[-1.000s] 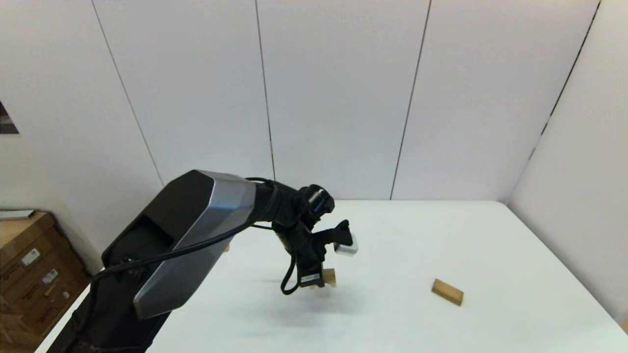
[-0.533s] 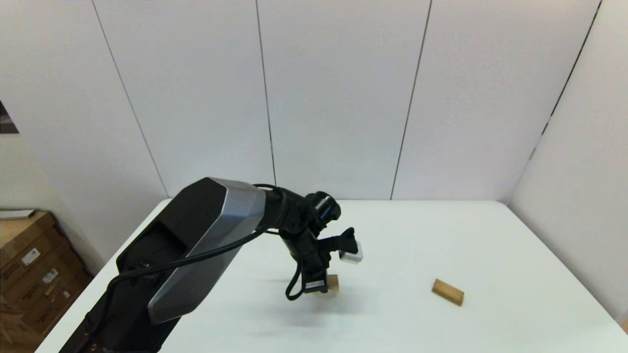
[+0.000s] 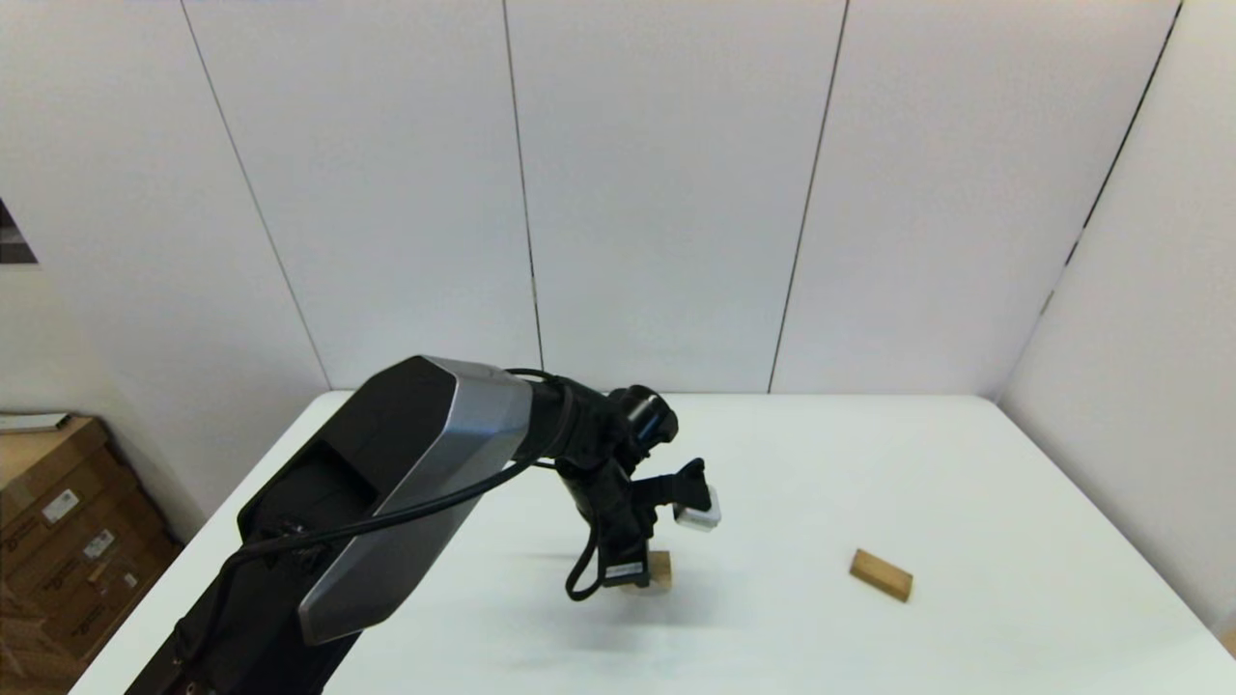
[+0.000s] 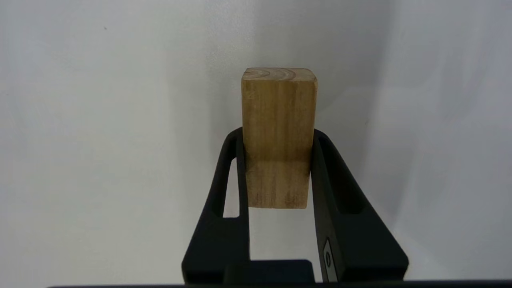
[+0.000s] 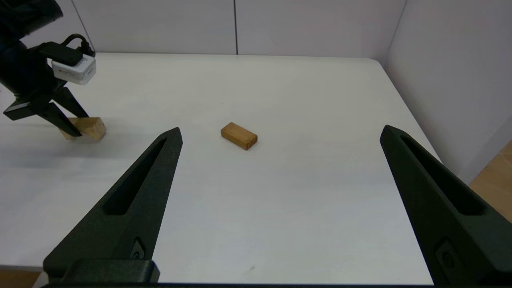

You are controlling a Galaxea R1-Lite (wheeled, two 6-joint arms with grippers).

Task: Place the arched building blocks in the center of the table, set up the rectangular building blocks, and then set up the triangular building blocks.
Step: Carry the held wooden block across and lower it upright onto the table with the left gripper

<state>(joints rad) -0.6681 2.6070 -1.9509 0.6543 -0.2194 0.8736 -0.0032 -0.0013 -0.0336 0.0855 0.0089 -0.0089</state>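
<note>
My left gripper (image 3: 645, 571) is shut on a light-wood block, the arched building block (image 3: 660, 569), near the middle of the white table (image 3: 821, 463). The block sits at or just above the surface. In the left wrist view both fingers (image 4: 224, 168) clamp its sides (image 4: 279, 104); the arch cut-out is hidden. The rectangular building block (image 3: 881, 574) lies flat to the right, also seen as a solid bar (image 5: 239, 135) in the right wrist view. My right gripper (image 5: 281, 131) hovers open near the table's front edge, out of the head view. The triangular building block is out of view.
Cardboard boxes (image 3: 58, 541) stand on the floor beyond the table's left edge. White wall panels close off the back and right sides. My left arm's big silver-black link (image 3: 386, 502) covers the table's near left part.
My left arm has carried the held block a little to the right and lower toward the table. The rectangular block has not moved.
</note>
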